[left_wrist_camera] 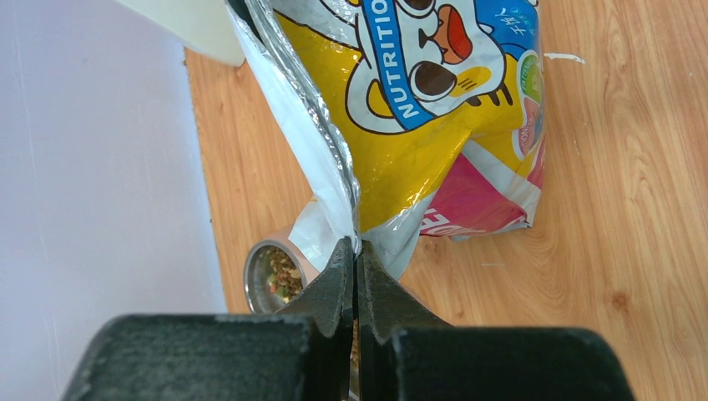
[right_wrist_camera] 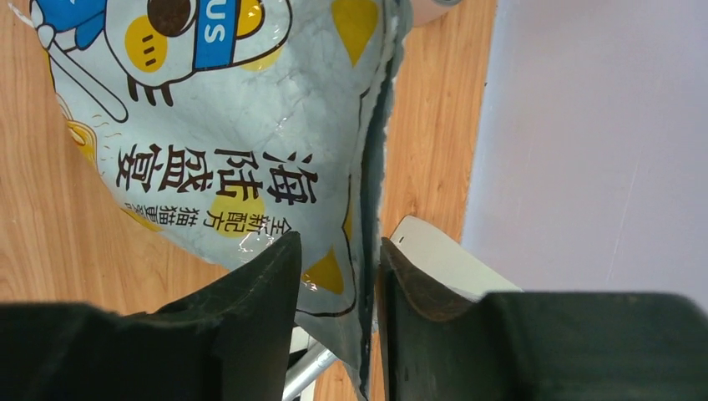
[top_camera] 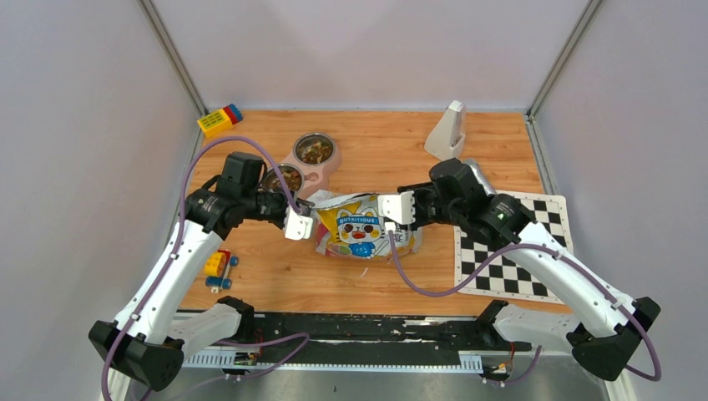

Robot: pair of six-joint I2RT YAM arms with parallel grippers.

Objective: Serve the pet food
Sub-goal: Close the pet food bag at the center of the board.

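**A:** Where is the pet food [top_camera: 316, 152]?

**B:** Brownish kibble fills both steel cups of the pink double bowl [top_camera: 316, 176], which stands just beyond the far-left corner of the bag [top_camera: 363, 227]. I cannot see what is inside the bag.

**A:** And the bag?

**B:** It is yellow and white and crinkly, with a cartoon cat and "NUTRITIOUS" on the face turned up to the overhead camera. It sits mid-table [top_camera: 275, 284] between the two arms.

**A:** What is the left gripper [top_camera: 299, 224] doing?

**B:** It is at the bag's left edge. In its wrist view the jaws are pressed right together, pinching the silver-lined rim of the bag.

**A:** And the right gripper [top_camera: 396, 209]?

**B:** It is at the bag's right edge, with its jaws partly apart. The thin edge of the bag hangs in the gap between them, and nothing is squeezed.

**A:** What else is around the bag?

**B:** A checkerboard mat [top_camera: 484, 269] lies to its right, under the right arm. A white wedge-shaped stand [top_camera: 447, 131] is beyond the bag on the right. Coloured toy bricks [top_camera: 219, 120] sit far off in the corner beyond its left side. A small toy car [top_camera: 218, 269] is to its near left, beside the left arm.
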